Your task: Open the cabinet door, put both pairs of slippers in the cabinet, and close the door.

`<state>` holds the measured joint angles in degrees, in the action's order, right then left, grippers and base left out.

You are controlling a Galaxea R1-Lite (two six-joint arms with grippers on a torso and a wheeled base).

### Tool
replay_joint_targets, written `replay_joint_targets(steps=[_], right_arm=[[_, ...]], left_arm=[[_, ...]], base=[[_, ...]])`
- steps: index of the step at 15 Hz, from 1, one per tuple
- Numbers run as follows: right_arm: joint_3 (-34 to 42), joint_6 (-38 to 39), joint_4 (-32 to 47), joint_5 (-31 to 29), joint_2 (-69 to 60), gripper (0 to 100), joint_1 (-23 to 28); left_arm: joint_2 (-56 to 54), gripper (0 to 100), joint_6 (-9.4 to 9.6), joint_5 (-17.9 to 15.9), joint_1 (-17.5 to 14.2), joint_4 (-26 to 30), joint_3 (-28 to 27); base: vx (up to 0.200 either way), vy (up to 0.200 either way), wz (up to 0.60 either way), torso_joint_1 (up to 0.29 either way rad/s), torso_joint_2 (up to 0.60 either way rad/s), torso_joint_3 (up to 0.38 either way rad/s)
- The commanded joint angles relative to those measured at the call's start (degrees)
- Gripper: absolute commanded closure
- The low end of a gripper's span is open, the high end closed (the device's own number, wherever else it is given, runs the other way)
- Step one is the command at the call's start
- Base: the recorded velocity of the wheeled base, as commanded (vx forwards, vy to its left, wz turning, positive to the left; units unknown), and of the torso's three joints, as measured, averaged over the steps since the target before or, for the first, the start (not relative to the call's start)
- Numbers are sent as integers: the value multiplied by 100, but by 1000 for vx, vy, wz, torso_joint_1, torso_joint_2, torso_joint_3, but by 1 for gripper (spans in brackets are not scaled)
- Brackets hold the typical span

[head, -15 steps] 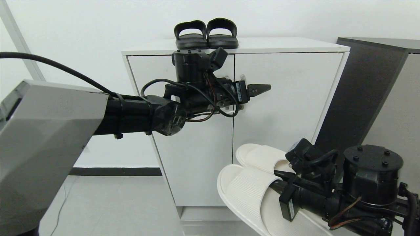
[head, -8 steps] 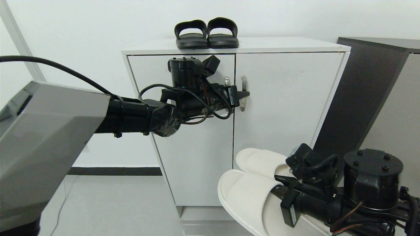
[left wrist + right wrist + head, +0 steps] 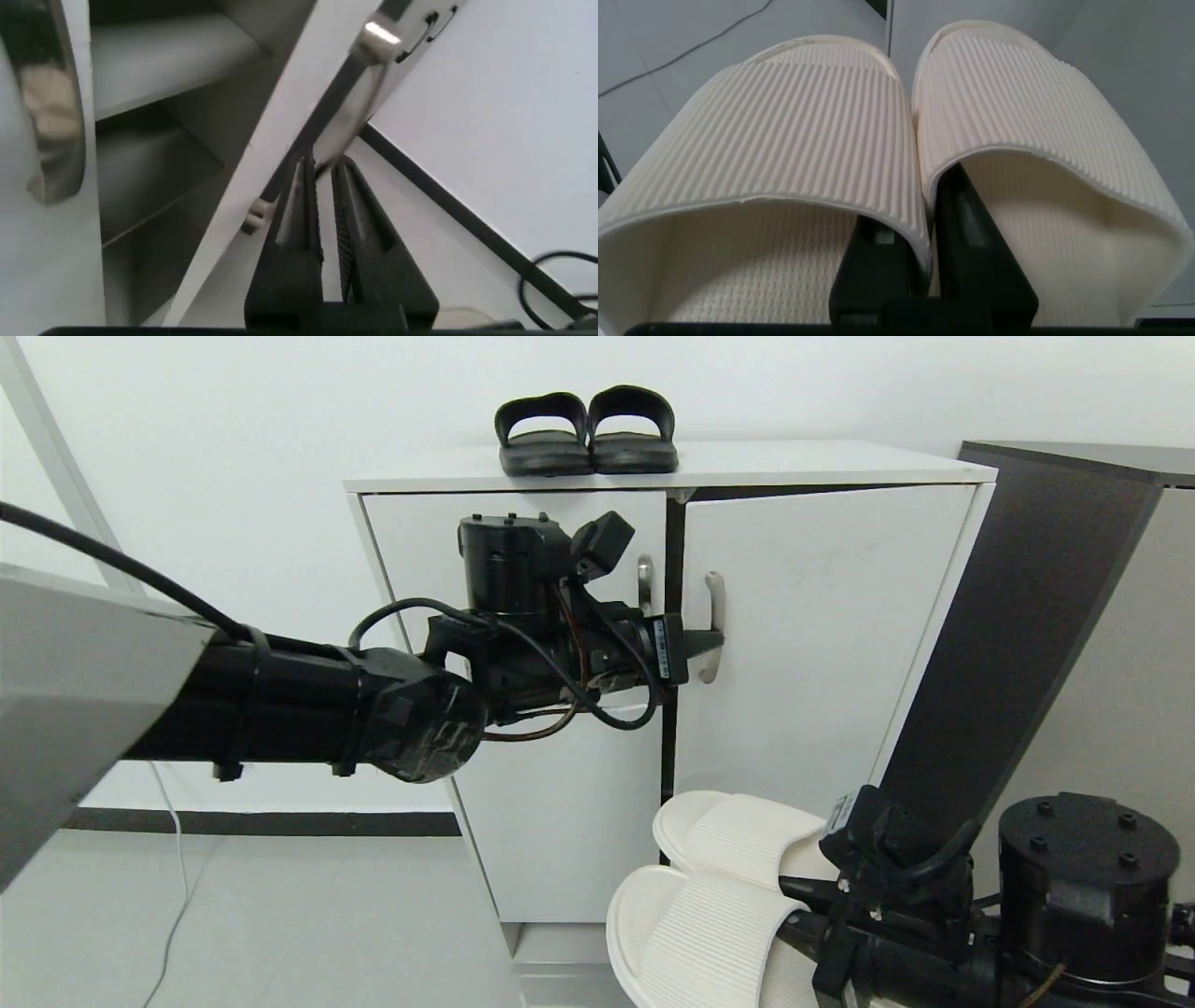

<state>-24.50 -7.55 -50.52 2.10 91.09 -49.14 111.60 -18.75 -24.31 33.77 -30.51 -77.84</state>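
Right, status for you. Your left gripper is near the centre of the head view, pincer closed on the lower part of the right door's handle. The right door stands ajar, with a dark gap along its top and its inner edge. The left wrist view looks through that gap at the shelves inside. The left door sits flush, and the left door's handle is just at 9 o'clock of the gripped one.

The black slippers sit side by side on top of the cabinet, at 12 o'clock from the left gripper.

Your right gripper is low, at 5 o'clock in the head view. Its pincer is clamped on the white slippers, pinching the two adjoining strap edges together. You hold that pair off the floor, toes toward the cabinet, in front of the lower part of the right door.

A dark grey panel stands just beside the cabinet at 3 o'clock.
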Motion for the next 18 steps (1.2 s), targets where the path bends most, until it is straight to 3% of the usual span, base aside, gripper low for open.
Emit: replay_joint_targets(steps=[1,4,7,12,18], right_arm=[[16,-19,7,1,-21,100,-8],[16,-19,-2,1,-21,100,-8],[16,-45,-2,1,-21,100,-8],[139,-45,-2,1,-38,100,-113],[209,-45,24,-16,-12,100,-263]], left_arm=[[-561,100,3,-4,16,-51,427],[-1035,100,3,-4,-98,-86,849],[-1035,100,-6,-4,-362,-78,796],[-262,100,-85,-4,-459,-34,5],[257,100,-94,-4,-222,256,-777]], base=[[0,0,0,0,0,0],[0,0,0,0,0,0],[0,0,0,0,0,0],[0,0,0,0,0,0],[0,0,0,0,0,0]])
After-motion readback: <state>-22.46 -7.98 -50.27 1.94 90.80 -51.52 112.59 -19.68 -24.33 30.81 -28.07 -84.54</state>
